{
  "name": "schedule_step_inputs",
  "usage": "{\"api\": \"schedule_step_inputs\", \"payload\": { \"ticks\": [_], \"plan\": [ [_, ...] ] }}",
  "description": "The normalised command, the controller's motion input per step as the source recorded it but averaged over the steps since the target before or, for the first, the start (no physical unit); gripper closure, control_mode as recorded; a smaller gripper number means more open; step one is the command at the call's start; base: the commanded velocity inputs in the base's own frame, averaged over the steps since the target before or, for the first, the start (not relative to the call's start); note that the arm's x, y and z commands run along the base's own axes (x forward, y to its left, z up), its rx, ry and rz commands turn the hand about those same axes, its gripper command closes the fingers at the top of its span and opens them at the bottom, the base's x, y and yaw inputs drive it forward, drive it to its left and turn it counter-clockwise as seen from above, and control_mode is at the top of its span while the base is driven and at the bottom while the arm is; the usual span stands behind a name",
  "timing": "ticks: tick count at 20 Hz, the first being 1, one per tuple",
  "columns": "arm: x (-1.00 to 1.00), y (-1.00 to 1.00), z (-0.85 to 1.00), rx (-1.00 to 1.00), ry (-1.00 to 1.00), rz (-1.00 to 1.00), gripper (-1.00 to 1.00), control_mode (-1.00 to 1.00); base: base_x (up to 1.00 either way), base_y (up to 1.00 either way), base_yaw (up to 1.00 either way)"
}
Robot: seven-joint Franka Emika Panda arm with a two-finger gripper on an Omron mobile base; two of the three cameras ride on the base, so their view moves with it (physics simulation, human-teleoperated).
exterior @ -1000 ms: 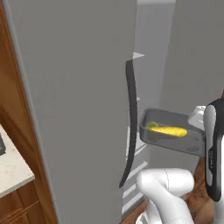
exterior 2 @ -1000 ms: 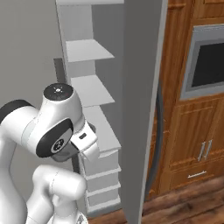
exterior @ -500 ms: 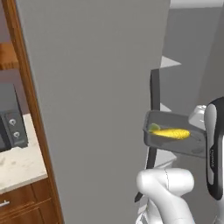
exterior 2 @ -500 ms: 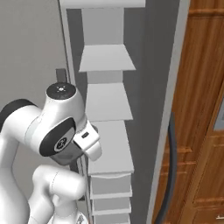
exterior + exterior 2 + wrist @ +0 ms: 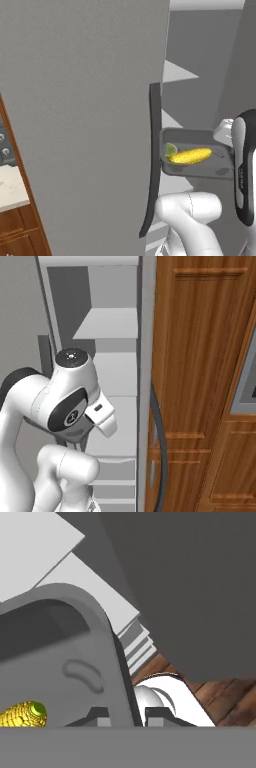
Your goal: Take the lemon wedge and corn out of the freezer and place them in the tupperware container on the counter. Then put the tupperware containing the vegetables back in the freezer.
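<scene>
At the bottom of the hand view the pincer (image 5: 121, 714) is clamped on the rim of the tupperware container (image 5: 197, 171), where the corn (image 5: 190, 156) lies, and the freezer (image 5: 90, 115) shelves have been brought nearer than before, so placement seems next.

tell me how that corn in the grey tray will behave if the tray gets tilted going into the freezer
The corn is a rounded cob lying loose on the flat floor of the tupperware container, so it would probably roll or slide. The low rim may not stop it on a steep tilt. The gripper clamps one wall only, so some sag seems possible.
</scene>
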Motion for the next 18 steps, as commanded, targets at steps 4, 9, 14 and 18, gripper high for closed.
{"api": "schedule_step_inputs", "payload": {
  "ticks": [4, 9, 14, 18],
  "plan": [
    [0.0, 0.0, 0.0, 0.0, 0.0, 0.0, 1.0, 1.0, -0.24, -0.3, 0.12],
    [-0.06, -0.01, 0.0, 0.0, -0.02, 0.0, 1.0, -1.0, -0.07, -0.06, 0.03],
    [-0.73, -0.3, 0.14, 0.0, -0.17, -0.07, 1.0, -1.0, 0.0, 0.0, 0.0],
    [-0.52, -0.08, 0.32, 0.0, -0.18, -0.21, 1.0, -1.0, 0.0, 0.0, 0.0]
  ]
}}
